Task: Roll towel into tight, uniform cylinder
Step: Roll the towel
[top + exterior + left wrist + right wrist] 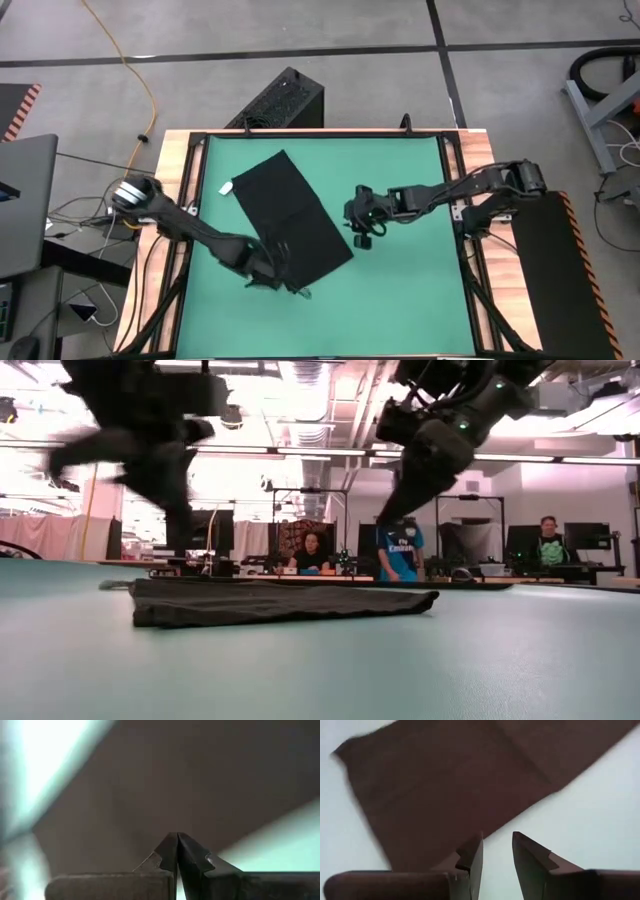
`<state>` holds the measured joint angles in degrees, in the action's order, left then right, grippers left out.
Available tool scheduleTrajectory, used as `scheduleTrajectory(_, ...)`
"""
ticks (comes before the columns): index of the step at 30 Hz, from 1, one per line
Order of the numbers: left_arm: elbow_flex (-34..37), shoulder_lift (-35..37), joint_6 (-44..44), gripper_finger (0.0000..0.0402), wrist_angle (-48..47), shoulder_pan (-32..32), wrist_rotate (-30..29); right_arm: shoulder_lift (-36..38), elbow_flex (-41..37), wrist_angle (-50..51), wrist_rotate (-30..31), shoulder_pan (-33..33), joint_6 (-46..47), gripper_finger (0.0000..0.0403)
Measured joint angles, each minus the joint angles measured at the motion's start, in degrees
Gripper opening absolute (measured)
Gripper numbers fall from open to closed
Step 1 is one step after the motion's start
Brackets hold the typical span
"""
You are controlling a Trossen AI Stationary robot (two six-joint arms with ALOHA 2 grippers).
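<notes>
The black towel (290, 220) lies flat and slantwise on the green mat (410, 300), with its white tag (226, 187) at the far left corner. In the low view the towel (280, 603) rests as a low, flat stack. My left gripper (283, 280) hovers shut over the towel's near corner. The left wrist view shows its closed tips (177, 836) above the cloth (175, 785) with nothing between them. My right gripper (362, 238) stands open just off the towel's right edge, raised above the mat. Its fingers (497, 837) are parted in front of the towel (460, 785).
A black ribbed box (280, 100) sits on the floor beyond the table's far edge. A black frame (172, 200) borders the mat. A laptop (20, 200) and cables lie off to the left. People sit at desks in the room behind (400, 550).
</notes>
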<state>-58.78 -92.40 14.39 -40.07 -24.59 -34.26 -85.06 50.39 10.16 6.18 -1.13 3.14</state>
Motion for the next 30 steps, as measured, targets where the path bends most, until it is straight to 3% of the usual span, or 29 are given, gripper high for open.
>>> scheduleTrajectory(2,4.01,4.71,5.4,0.0,1.92,2.76,-10.06,0.0,0.0,-0.62,0.16,1.2,0.0,0.0127)
scheduleTrajectory(5,11.27,12.01,10.38,0.0,8.57,9.91,-14.54,-0.02,0.0,-0.31,0.55,2.88,0.83,0.0127)
scheduleTrajectory(9,21.81,18.46,5.07,0.0,24.73,22.35,-10.71,-0.02,0.0,-0.35,1.13,4.81,1.31,0.0127)
scheduleTrajectory(13,25.99,20.01,-0.9,0.0,37.91,34.06,-4.4,-0.02,0.0,-0.39,1.19,5.72,1.31,0.0127)
scheduleTrajectory(20,22.85,12.8,-5.09,0.0,42.88,46.3,1.77,-0.02,0.0,-0.41,1.18,5.94,0.85,0.0127)
scheduleTrajectory(30,12.76,-3.84,-7.3,0.0,42.4,52.88,7.64,-0.02,0.0,-0.35,1.18,5.82,0.9,0.0127)
